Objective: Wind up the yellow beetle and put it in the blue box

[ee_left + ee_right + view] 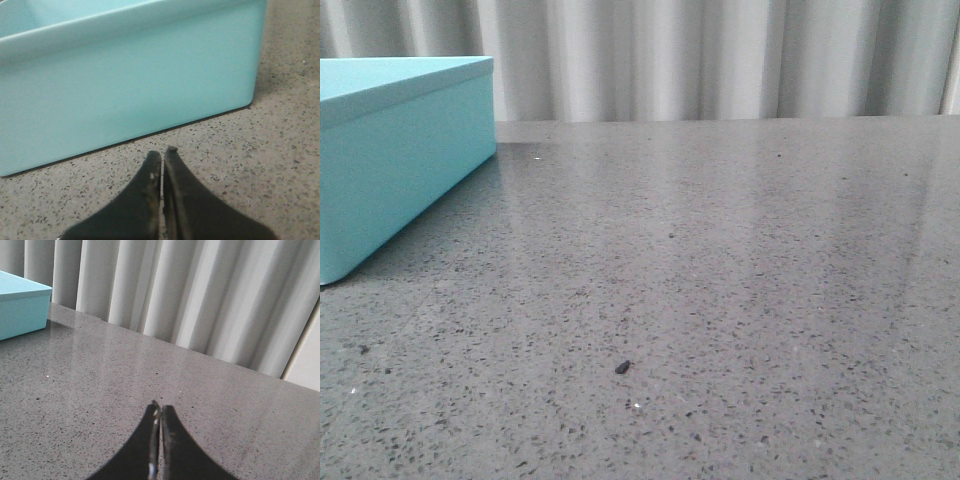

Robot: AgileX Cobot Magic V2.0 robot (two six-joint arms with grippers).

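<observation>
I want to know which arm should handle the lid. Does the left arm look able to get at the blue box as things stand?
Probably yes. In the left wrist view the left gripper, jaws shut and empty, points at the blue box side, with only bare table between them. The lid is off.

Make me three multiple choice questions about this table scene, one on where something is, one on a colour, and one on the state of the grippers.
1. In the front view, where is the blue box?
A. far left
B. centre
C. far right

2. What colour is the table?
A. white
B. speckled grey
C. brown wood

3. How is the left gripper?
A. wide open
B. holding a car
C. shut on nothing

Answers: 1 A, it sits at the left edge. 2 B, grey with dark flecks. 3 C, its fingers meet with nothing between, like the right gripper.
</observation>
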